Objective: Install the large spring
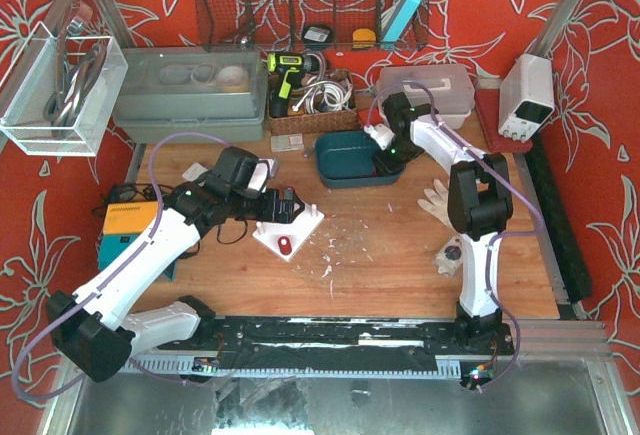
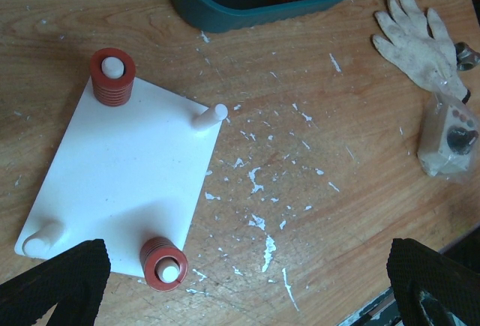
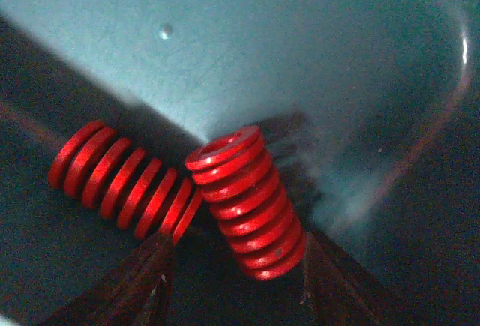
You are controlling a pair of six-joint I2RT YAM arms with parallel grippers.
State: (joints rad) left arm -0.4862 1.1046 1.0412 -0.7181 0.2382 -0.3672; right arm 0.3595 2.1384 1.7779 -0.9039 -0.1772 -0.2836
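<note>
A white plate (image 2: pixel 127 168) lies on the wooden table, also in the top view (image 1: pixel 296 227). Red springs sit on two of its pegs (image 2: pixel 112 76) (image 2: pixel 163 264); two other pegs (image 2: pixel 208 116) (image 2: pixel 41 240) are bare. My left gripper (image 2: pixel 244 296) hovers open and empty over the plate's far edge. My right gripper (image 3: pixel 240 288) is down inside the teal bin (image 1: pixel 335 167). Its open fingers straddle a tilted large red spring (image 3: pixel 247 202); the right finger is beside it, the left apart. A second large spring (image 3: pixel 124 180) lies to the left.
A white glove (image 2: pixel 420 37) and a small plastic bag of parts (image 2: pixel 448 135) lie right of the plate. An orange-and-blue box (image 1: pixel 130 225) sits at the left. A basket with a drill (image 1: pixel 300 90), lidded containers and a power supply (image 1: pixel 527 95) line the back.
</note>
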